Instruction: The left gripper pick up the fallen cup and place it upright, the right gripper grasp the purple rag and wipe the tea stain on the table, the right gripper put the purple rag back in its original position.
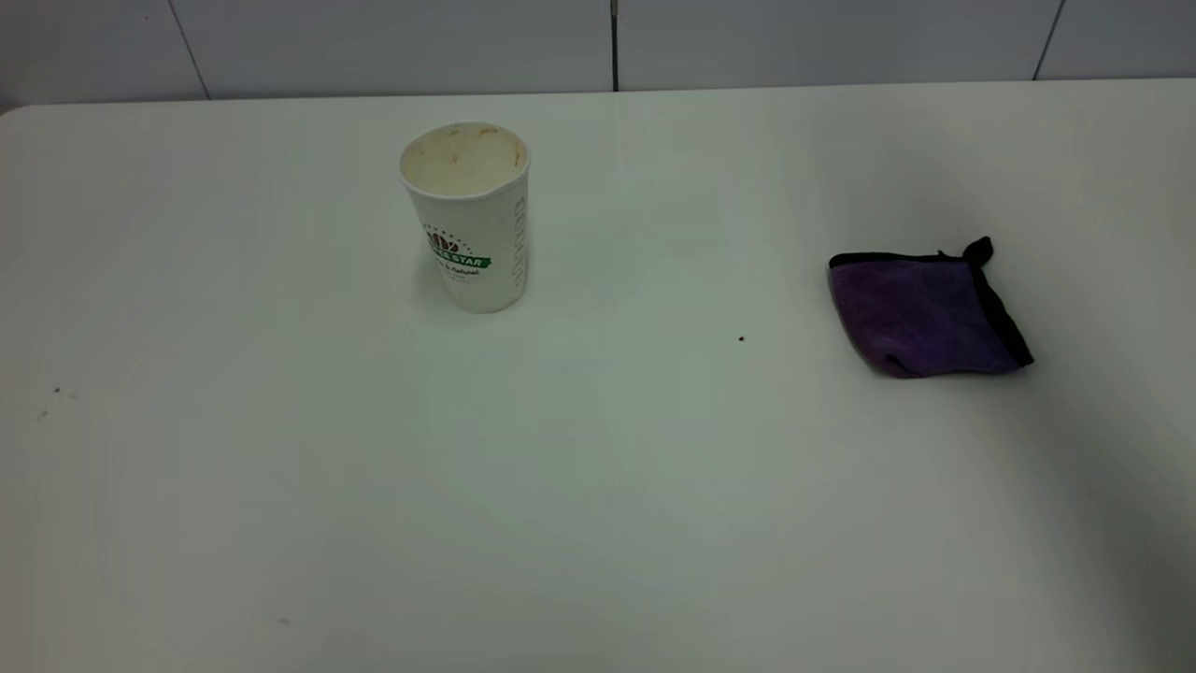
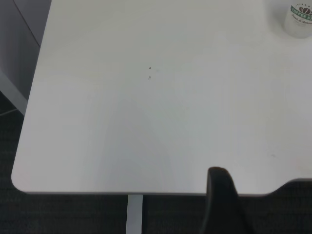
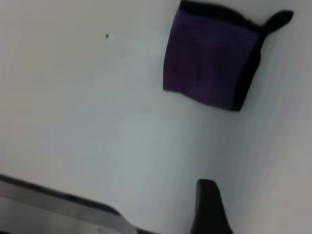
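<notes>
While the cup (image 1: 467,215) stands upright left of the bench's (image 1: 598,486) centre, the purple rag (image 1: 925,313) lies flat well to its right, nearer the right pincer. Both pincers sit back off the bench edge; only one dark finger of each shows, so I cannot tell their opening. Brown stains are visible inside the cup. The cup's green banner seems to read "STAR".

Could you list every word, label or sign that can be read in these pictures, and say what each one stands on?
"STAR": white letters on the green banner of the cup; the letters before it are cut off by the curve.
Small script line under the banner: too blurred to read.
Vertical print down the cup's side: too small to read.
Purple rag, table: no text.
</notes>
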Controlling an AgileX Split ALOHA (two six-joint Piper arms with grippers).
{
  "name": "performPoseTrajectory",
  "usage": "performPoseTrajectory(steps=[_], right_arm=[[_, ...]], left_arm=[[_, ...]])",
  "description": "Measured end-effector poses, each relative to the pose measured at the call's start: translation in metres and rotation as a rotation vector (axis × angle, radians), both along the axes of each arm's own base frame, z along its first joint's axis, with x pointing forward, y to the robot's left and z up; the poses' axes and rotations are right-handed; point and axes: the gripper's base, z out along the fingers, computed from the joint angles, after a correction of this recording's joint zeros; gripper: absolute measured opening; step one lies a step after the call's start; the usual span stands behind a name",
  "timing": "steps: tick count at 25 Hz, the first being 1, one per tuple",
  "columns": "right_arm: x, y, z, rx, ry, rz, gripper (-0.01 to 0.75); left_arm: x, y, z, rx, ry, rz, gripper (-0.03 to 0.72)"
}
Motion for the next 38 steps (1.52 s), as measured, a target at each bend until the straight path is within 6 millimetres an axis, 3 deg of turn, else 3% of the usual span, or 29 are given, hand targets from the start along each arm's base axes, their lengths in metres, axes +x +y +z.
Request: performPoseTrajectory(steps=[3,8,16,28,32,38], right_arm=[[-0.041,-0.008,0.004,-0.009,0.045,0.002,0.535],[-0.116,-0.023,-0.010,-0.029,0.147,0.002,0.531],[-0.215,-0.043,-0.030,-0.021,0.116,-0.008,0.531],[-0.322,-0.062,-0.015,0.093,-0.287,-0.036,0.531],[-0.348,-0.068,-0.004,0.126,-0.483,-0.045,0.531],[-0.369,-0.074,0.001,0.146,-0.625,-0.057,0.531]], left_arm=[[0.000,0.000,0.000,0.000,0.000,0.000,0.476],[0.000,0.000,0.000,0.000,0.000,0.000,0.476],[0.000,0.000,0.000,0.000,0.000,0.000,0.476],[0.000,0.000,0.000,0.000,0.000,0.000,0.476],[0.000,0.000,0.000,0.000,0.000,0.000,0.476],[0.000,0.000,0.000,0.000,0.000,0.000,0.476]])
